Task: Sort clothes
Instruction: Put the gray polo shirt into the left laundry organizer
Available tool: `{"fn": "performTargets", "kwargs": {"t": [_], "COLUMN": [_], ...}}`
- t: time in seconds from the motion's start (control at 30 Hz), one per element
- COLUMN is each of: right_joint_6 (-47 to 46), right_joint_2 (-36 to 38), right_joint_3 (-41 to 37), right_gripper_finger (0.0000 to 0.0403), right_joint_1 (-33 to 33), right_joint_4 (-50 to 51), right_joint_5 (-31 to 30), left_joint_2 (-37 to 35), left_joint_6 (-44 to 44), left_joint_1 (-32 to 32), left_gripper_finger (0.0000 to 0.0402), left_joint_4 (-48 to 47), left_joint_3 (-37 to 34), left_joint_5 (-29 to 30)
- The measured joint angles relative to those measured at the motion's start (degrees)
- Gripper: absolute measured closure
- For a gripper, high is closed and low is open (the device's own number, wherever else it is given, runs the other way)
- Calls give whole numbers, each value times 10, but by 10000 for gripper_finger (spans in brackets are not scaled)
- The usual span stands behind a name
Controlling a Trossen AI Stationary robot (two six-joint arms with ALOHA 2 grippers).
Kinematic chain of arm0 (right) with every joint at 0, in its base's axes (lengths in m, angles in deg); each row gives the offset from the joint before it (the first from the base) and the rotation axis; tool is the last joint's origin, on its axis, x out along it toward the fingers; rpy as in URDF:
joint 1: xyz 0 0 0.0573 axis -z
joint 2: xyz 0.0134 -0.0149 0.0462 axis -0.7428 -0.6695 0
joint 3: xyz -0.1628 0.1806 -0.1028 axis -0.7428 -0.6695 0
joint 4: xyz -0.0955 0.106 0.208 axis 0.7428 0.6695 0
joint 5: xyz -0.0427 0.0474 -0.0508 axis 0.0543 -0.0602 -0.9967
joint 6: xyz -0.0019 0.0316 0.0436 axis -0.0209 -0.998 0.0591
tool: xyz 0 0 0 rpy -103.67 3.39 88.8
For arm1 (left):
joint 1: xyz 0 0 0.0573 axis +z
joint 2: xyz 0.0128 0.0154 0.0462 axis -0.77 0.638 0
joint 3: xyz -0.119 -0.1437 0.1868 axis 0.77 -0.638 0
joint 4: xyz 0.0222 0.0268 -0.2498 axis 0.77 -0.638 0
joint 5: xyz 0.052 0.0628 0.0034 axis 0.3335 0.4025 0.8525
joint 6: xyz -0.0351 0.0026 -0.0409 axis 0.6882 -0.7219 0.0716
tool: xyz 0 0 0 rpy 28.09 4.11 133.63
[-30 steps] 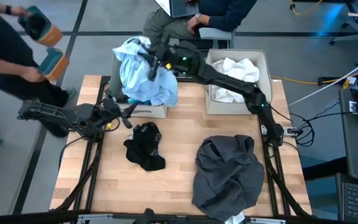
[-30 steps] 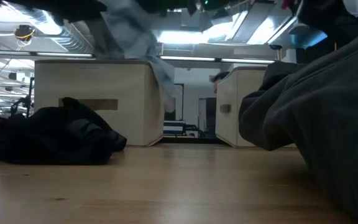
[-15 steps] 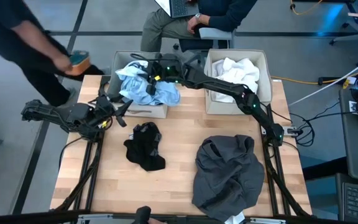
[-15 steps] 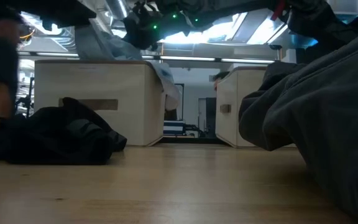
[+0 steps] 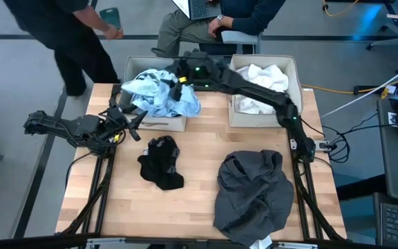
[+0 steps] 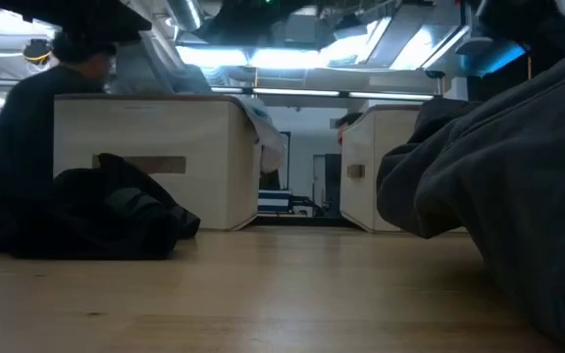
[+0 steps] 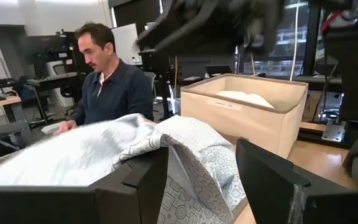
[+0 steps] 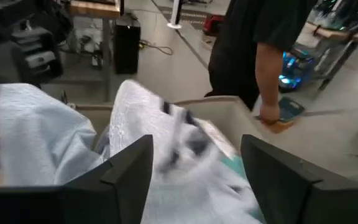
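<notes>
1. The right tool (image 5: 178,78) hangs over the left bin (image 5: 159,123) at the far side of the table (image 5: 199,173). Its fingers (image 8: 126,171) are spread apart and hold nothing.
2. The pale blue garment (image 5: 159,93) lies heaped in the left bin, and one edge spills over the bin's side nearest the right bin (image 5: 263,117).
3. The left tool (image 5: 133,124) is held high at the table's left edge, just beside the left bin. Its fingers (image 7: 143,183) are parted and empty, with the pale blue cloth and the bin wall straight ahead of them.
4. A white garment (image 5: 261,86) fills the right bin.
5. The small black garment (image 5: 161,162) lies crumpled on the table in front of the left bin, near the left tool.
6. The big dark grey garment (image 5: 254,194) covers the near right part of the table; in the low view it blocks the whole right side (image 6: 498,206).
7. A person in dark clothes (image 5: 74,34) stands beyond the table's far left corner, close to the left bin.
8. A seated person (image 5: 216,21) is behind the bins.
</notes>
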Motion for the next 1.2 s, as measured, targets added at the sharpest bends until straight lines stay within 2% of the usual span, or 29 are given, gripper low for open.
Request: {"fn": "performTargets", "kwargs": {"t": [0.13,0.23,0.47,0.53,0.7,0.87,1.0,1.1,1.2], "right_joint_6": [14,13,-37,-60,-94,-147,-197,-218,-218], "right_joint_2": [64,116,182,189,208,256,341,425,515], "right_joint_3": [0,0,0,-4,-67,-196,-360,-500,-639], "right_gripper_finger": [157,157,157,157,157,157,157,157,157], "right_joint_1": [-19,-40,-114,-139,-202,-243,-270,-291,-315], "right_joint_4": [90,197,438,475,484,473,407,324,187], "right_joint_5": [-26,-27,-29,-56,-183,-289,-359,-380,-380], "left_joint_2": [1,6,38,57,114,154,177,193,206], "left_joint_6": [1,7,-2,-3,-11,3,25,48,61], "left_joint_1": [0,0,0,2,17,37,43,42,51], "left_gripper_finger": [222,222,222,222,222,222,222,222,222], "left_joint_4": [0,2,50,67,102,103,101,97,69], "left_joint_3": [0,0,0,0,0,7,10,10,21], "left_joint_5": [-3,-12,-70,-71,-77,-78,-94,-114,-112]}}
